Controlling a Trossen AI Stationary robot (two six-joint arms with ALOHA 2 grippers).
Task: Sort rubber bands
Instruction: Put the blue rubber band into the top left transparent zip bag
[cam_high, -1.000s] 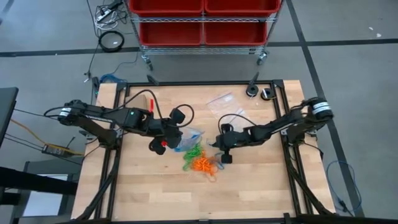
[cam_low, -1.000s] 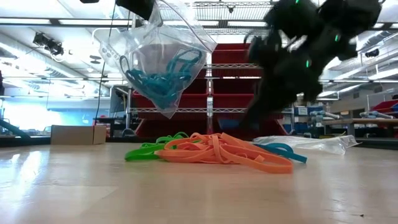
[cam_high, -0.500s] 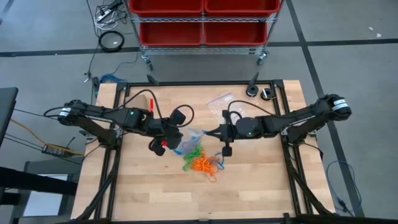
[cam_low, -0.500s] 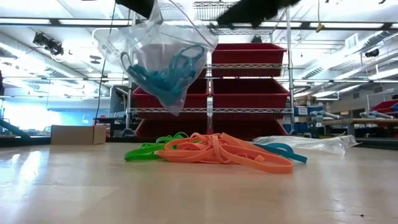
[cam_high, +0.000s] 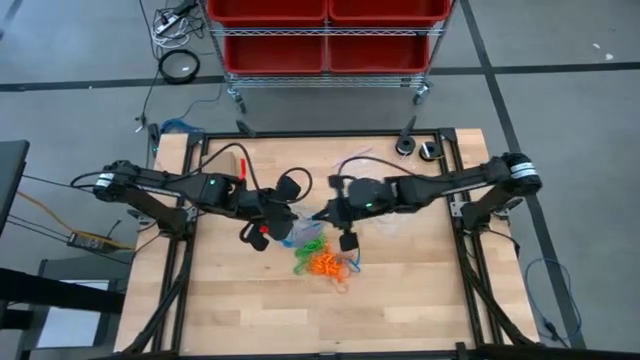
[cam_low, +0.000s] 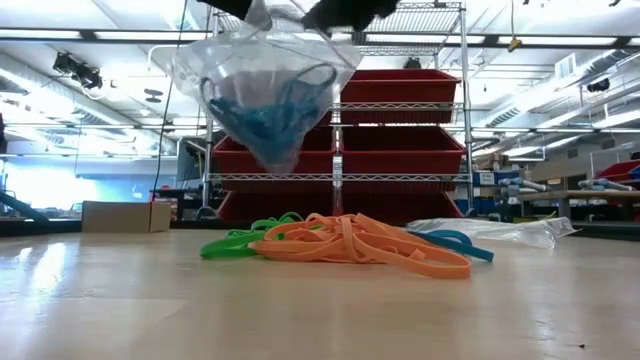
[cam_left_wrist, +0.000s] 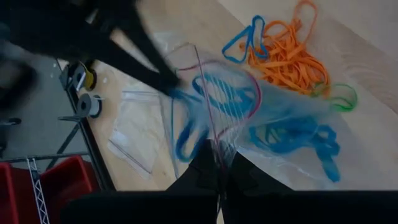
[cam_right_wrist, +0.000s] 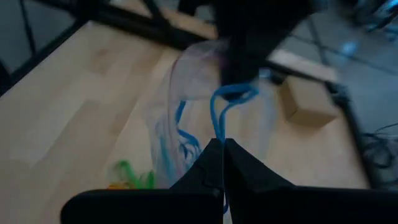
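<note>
A clear zip bag with blue rubber bands in its bottom hangs above the table under my left gripper, which is shut on its top edge. My right gripper is right beside it at the bag's mouth, shut on one blue rubber band. A loose pile of orange and green rubber bands lies on the table below, also in the low view, with one blue band at its edge. My left gripper pinches the bag's top edge between its two fingers, coming from the table's left. The bag hangs lifted clear below the fingers, its mouth gaping beside the hold. My right gripper pinches a blue rubber band at one end, coming from the table's right. The band's loop reaches away from the fingers toward the bag's mouth, clear of the table.
Another clear bag lies flat on the table right of the pile, near the far edge. A small tan cardboard box sits at the far left. Two tape rolls sit at the far right corner.
My right gripper has risen from beside the pile and moved toward the table's left, up to the mouth of the hanging bag, carrying a blue band. The bag has swung slightly and its sides have spread. My left gripper has kept its hold in place.
</note>
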